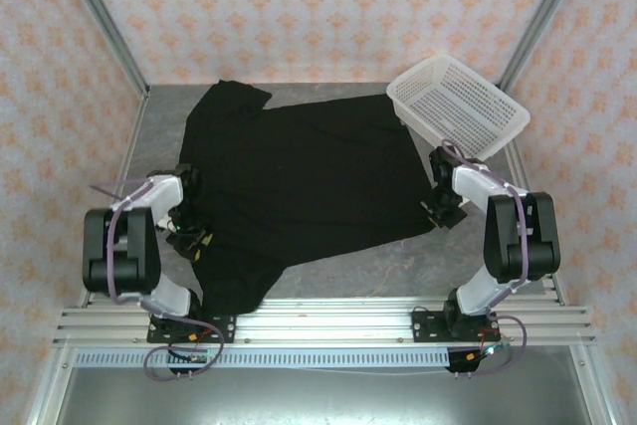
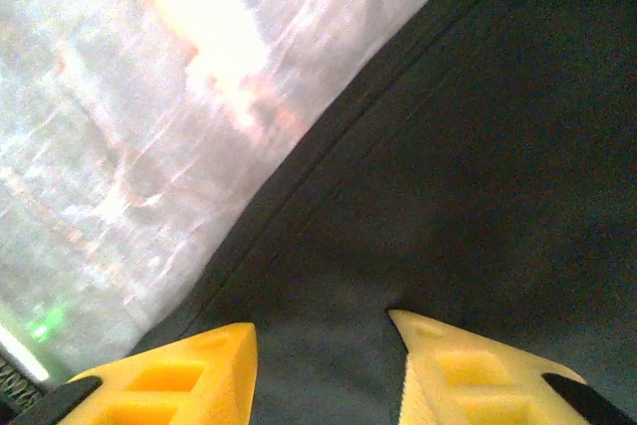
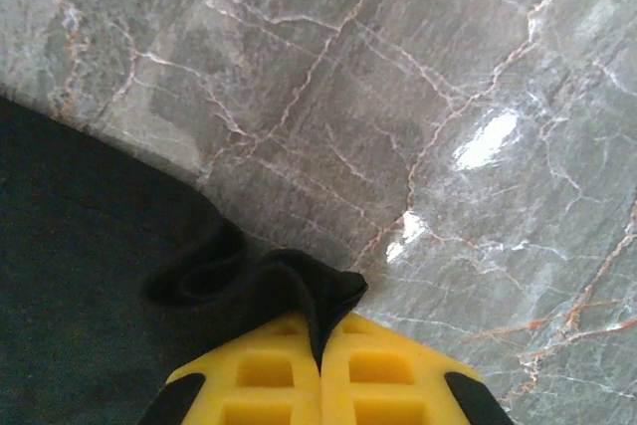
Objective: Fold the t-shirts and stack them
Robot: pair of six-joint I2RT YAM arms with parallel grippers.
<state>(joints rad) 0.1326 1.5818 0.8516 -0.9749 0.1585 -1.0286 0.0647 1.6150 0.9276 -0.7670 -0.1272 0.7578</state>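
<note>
The shirt (image 1: pixel 299 186) lies spread on the table (image 1: pixel 398 266). It looks soft and light, best pinched at the edges. The right gripper (image 3: pixel 320 345) clamps one corner. The left gripper (image 2: pixel 318 333), jaws apart, hovers empty over an edge.

Two arms at work: the left arm (image 1: pixel 127 246) rises from its base with the elbow raised and the white forearm angled inward, wrist tipped down. The left gripper (image 1: pixel 191 234) hangs low, and the wrist view shows its yellow fingers (image 2: pixel 199 380) standing apart with a clear gap between them. Across the rig, the right arm (image 1: pixel 513 236) mirrors the pose, elbow up and forearm reaching inward and down. The right gripper (image 1: pixel 441 211) sits low, its own yellow fingers (image 3: pixel 383 375) pressed together, pinching a bunched edge of the black t-shirt (image 3: pixel 259 281).
</note>
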